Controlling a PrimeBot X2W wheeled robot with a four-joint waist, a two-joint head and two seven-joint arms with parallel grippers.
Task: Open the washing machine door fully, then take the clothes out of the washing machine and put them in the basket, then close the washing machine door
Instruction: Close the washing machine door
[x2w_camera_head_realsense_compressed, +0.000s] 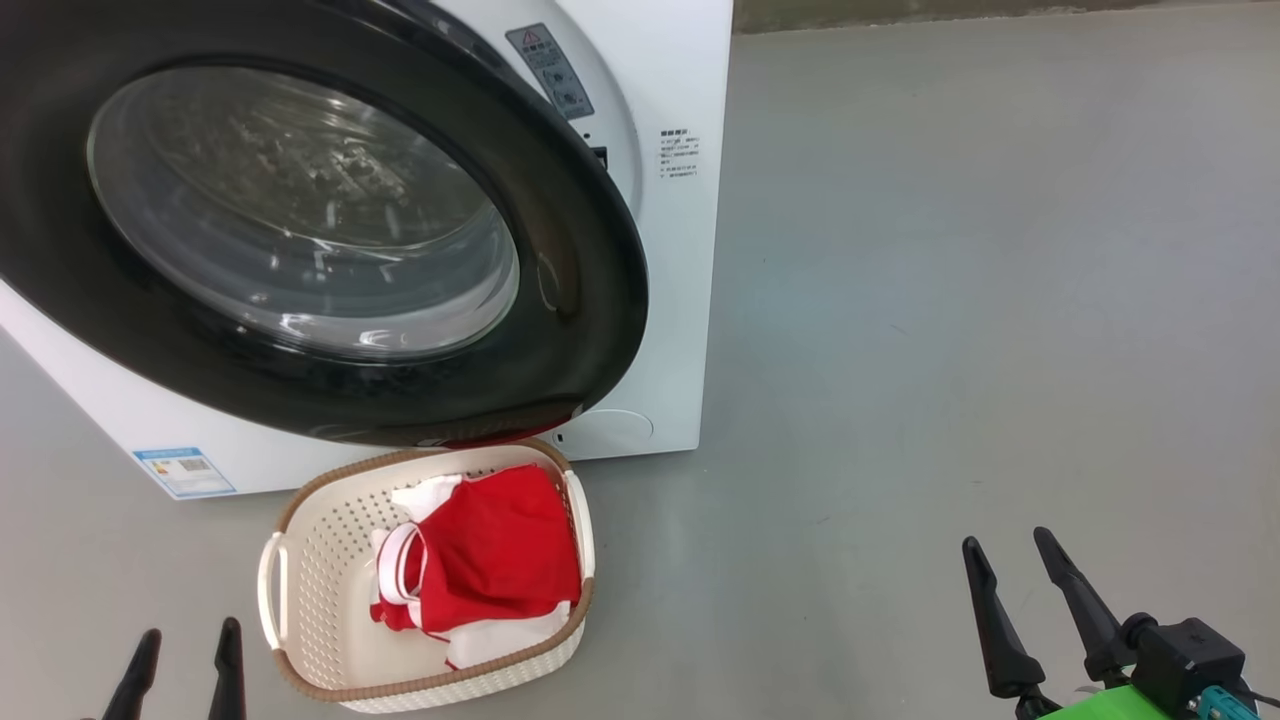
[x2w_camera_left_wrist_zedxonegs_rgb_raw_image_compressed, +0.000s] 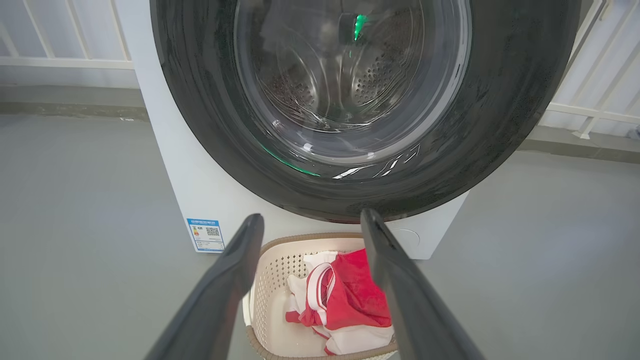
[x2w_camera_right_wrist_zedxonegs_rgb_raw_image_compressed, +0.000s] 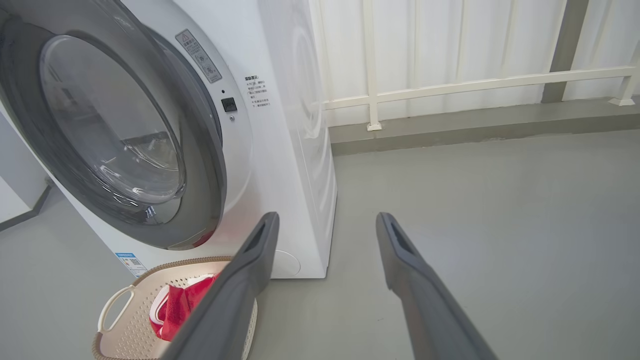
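While I am hovering both arms low over the floor (x2w_camera_head_realsense_compressed: 950, 300), my left gripper (x2w_camera_head_realsense_compressed: 190, 630) and right gripper (x2w_camera_head_realsense_compressed: 1005, 540) are standing with fingers spread wide, holding nothing. The clothes (x2w_camera_head_realsense_compressed: 490, 550) are lying in the basket (x2w_camera_head_realsense_compressed: 320, 580), piled toward its right wall. The basket is sitting on the floor just below the door (x2w_camera_head_realsense_compressed: 300, 220), close against the washing machine (x2w_camera_head_realsense_compressed: 690, 300). The door is looking nearly shut, its right edge standing slightly off the white front, so I am judging the closing as the step left. It is probably stiff on its hinge and fairly heavy, and its glossy rim is likely slippery. I am planning to press flat on the black rim at that right edge, not on the glass.
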